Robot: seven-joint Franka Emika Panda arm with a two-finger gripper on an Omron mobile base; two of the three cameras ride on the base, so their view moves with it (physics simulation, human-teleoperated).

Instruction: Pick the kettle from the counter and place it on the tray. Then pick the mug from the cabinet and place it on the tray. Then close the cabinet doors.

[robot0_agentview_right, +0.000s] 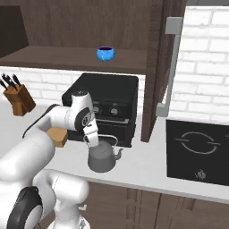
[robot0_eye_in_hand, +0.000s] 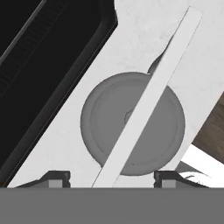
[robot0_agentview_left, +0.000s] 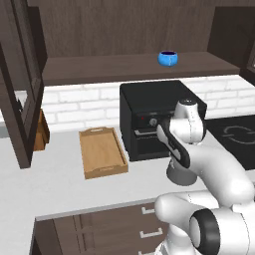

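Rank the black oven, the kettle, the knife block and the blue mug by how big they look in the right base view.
1. black oven
2. kettle
3. knife block
4. blue mug

The kettle stands nearer the camera than the knife block, so their order is unsure.

Dark grey kettle (robot0_agentview_right: 102, 157) stands upright on my light desk (robot0_agentview_right: 147, 166), just in front of the black oven, spout to the right, thin wire handle arched over the lid. Wooden tray (robot0_agentview_left: 102, 152) lies flat on the desk left of the oven, nothing in it. Small blue mug (robot0_agentview_left: 169, 58) sits upright on the cabinet (robot0_agentview_left: 124, 67) shelf. Glass cabinet doors (robot0_agentview_right: 163, 67) stand open, silver bar handle showing.
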